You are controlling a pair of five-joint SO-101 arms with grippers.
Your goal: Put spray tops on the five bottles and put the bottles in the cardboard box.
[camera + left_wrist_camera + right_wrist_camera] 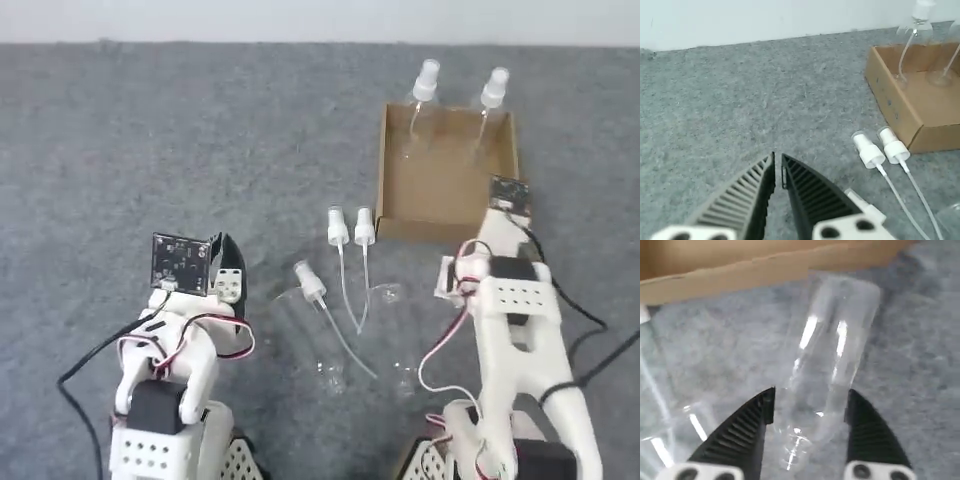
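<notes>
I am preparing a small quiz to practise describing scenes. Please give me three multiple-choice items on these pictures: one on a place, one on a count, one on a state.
1. The bottle between the right jaws lies:
A) in the box
B) on the table, by the box
C) on a shelf

2. Bottles standing in the box:
A) none
B) five
C) two

3. The right jaws are:
A) open around the bottle
B) shut on a cloth
C) shut, empty

Answers:
1 B: the right wrist view shows it on the grey table beside the box wall.
2 C: two capped bottles stand inside.
3 A: one jaw stands on each side of it.
</notes>
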